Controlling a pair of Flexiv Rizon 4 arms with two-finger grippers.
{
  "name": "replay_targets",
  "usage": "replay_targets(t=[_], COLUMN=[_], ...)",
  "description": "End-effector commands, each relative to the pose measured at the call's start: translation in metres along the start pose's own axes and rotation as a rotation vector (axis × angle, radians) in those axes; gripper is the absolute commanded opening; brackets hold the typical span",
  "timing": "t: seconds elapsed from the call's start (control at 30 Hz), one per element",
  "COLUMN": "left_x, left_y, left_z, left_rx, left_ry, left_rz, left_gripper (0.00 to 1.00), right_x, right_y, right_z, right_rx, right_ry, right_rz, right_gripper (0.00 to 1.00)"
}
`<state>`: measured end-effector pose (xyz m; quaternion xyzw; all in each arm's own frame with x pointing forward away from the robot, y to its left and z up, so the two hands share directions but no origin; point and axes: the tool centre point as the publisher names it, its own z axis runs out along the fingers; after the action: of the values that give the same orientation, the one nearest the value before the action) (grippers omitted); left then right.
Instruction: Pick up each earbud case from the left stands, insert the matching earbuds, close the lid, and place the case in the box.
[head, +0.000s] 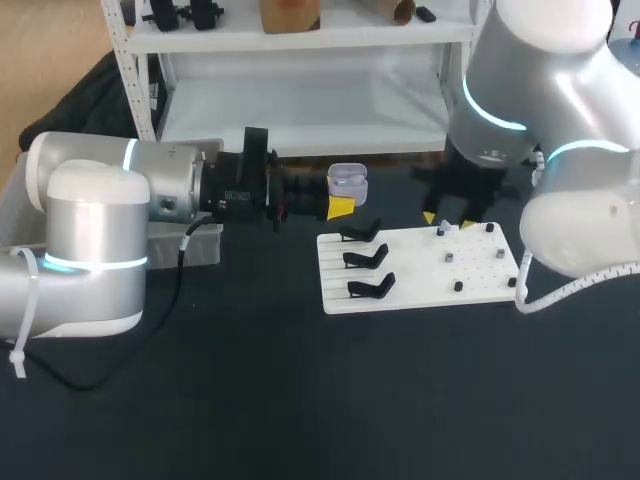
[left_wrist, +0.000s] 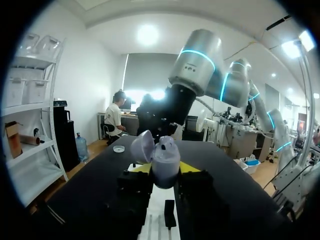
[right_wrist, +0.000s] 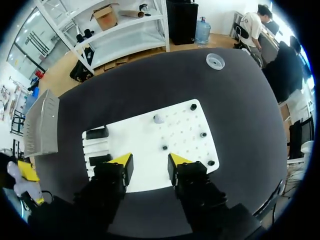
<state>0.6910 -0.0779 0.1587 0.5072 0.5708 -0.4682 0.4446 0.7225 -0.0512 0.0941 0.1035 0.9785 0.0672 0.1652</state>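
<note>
Left gripper (left_wrist: 165, 170): closed on a pale lavender-grey plastic earbud case (left_wrist: 165, 156), with one yellow tip pressed to each flank. The rounded lid (left_wrist: 142, 146) stands open and leans off to one side. The case is held in the air above the dark table (head: 300, 400), near the rear left corner of a flat white rectangular board (head: 420, 282).

Right gripper (right_wrist: 150, 162): fingers parted and holding nothing, pointing down over the right half of the board. A small pale earbud (right_wrist: 158, 119) lies on the board just ahead of the tips, among several small dark pegs (right_wrist: 203, 135).

Three black stands (head: 365, 258) line the left side of the board. A grey plastic box (right_wrist: 40, 122) sits at the left of the table.

The step in hand appears to be fetching an earbud for the open case. To do it well:
- **Grasp:** centre the parted fingers over the pale earbud and descend straight down.
- **Pinch:** grip its sides lightly and keep clear of the neighbouring pegs.
- **Support:** the left arm should keep the case level, with its opening upward.
- **Approach:** the right gripper should come in from the side away from the lid.
</note>
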Motion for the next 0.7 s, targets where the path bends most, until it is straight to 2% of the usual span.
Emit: replay_targets(t=[0.03,0.47,0.7], left_x=[0.0,0.0,0.0], left_y=[0.0,0.0,0.0], left_z=[0.0,0.0,0.0], left_rx=[0.001,0.001,0.001], left_ry=[-0.001,-0.001,-0.001], left_rz=[0.001,0.001,0.001], left_gripper=[0.0,0.0,0.0], right_x=[-0.008,-0.024,-0.034], right_y=[-0.005,-0.015,-0.017], right_z=[0.025,0.067,0.077], right_rx=[-0.014,-0.045,-0.062], right_ry=[0.007,0.044,0.055], right_rz=[0.009,0.051,0.081], right_gripper=[0.44,0.44,0.43])
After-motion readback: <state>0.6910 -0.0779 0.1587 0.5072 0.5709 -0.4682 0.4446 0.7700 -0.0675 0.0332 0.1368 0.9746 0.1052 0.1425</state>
